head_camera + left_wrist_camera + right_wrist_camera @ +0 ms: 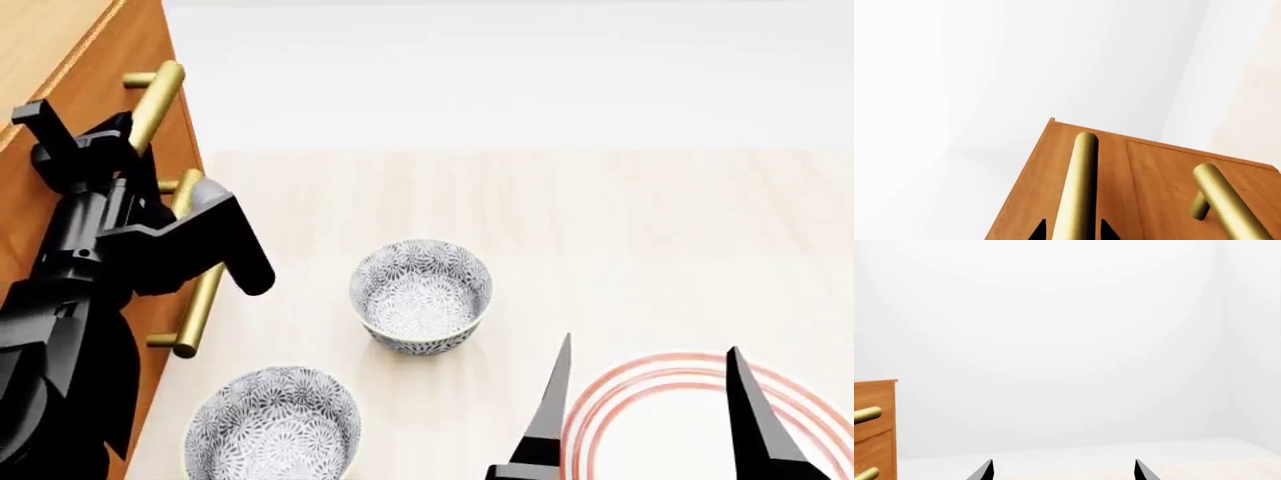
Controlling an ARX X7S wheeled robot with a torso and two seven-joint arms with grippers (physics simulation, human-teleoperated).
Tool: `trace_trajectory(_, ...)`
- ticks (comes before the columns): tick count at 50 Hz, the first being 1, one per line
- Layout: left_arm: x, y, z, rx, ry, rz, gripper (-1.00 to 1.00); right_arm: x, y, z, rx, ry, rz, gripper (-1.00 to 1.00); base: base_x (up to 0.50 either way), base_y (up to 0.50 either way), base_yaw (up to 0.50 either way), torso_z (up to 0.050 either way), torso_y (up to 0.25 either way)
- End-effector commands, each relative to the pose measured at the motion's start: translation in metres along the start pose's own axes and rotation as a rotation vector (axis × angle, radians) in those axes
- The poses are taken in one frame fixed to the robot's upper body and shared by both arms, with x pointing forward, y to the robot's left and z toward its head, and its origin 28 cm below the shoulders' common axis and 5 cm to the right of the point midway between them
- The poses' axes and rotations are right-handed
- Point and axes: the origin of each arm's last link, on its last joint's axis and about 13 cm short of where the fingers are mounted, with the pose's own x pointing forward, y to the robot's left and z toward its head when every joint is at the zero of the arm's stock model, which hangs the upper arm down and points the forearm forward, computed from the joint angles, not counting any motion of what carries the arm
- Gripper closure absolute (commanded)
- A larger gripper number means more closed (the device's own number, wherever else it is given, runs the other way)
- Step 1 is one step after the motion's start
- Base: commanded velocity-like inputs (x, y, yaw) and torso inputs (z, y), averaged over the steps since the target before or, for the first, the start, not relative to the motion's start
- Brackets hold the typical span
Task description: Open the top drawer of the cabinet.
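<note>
The orange-brown cabinet stands at the left edge of the head view, and its edge shows in the right wrist view. The top drawer sits flush with the cabinet front. My left gripper is closed on the handle. Its fingertips straddle the top drawer's brass bar handle, touching it on each side. The lower drawer's handle lies beside it. My right gripper hangs open and holds nothing.
Two patterned bowls stand on the pale wooden table close to the cabinet front. A white plate with red rings lies under my right gripper. A white wall is behind.
</note>
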Motion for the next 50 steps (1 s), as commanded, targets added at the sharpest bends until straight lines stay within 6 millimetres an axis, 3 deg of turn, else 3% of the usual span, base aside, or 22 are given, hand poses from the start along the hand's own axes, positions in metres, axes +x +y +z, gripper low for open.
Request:
trace_trajectory(1, -0.012, -0.017, 0.023, -0.026, -0.088, -0.069, 1.00, 0.002, -0.002, -0.001, 0.001, -0.015, 0.003, -1.00, 0.00, 0.00, 0.00, 0.000, 0.000)
trace_trajectory(50, -0.029, -0.012, 0.078, 0.015, -0.247, -0.077, 1.00, 0.001, -0.004, 0.002, 0.009, -0.023, -0.008, -1.00, -0.01, 0.00, 0.00, -0.001, 0.003)
